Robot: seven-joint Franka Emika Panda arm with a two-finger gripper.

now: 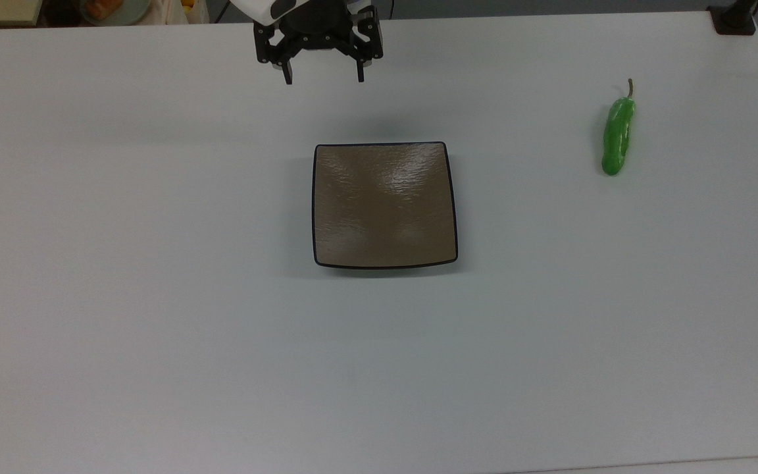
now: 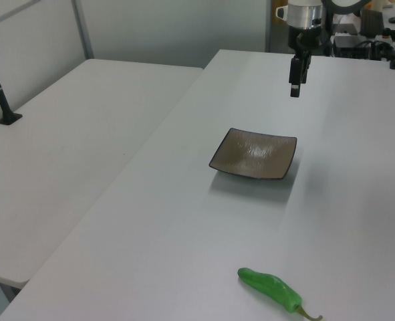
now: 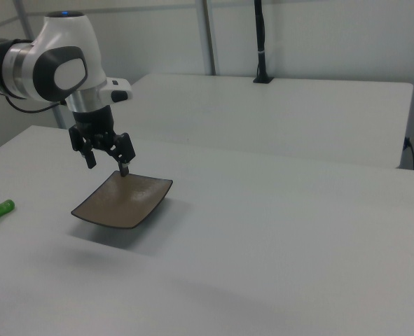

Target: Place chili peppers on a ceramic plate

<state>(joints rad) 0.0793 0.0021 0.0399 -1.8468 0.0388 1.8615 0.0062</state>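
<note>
Bare white table [image 1: 155,296], pale walls

Ceramic plate [image 1: 384,205]: glazed brown-taupe face, glossy, finely rippled where light catches it; thin dark rim, smooth.
Chili pepper [image 1: 617,137]: bright green skin, waxy and glossy with white highlights; stem [image 1: 630,87] dull brownish-green, matt.
Counter [image 1: 155,296]: pale grey-white top, smooth, matt with a faint soft sheen.
Claw [image 1: 324,79]: black fingers [image 1: 360,69], hard plastic or metal look, semi-matt.
Arm housing [image 3: 56,66]: white shell, smooth, glossy, with grey insets.
</note>
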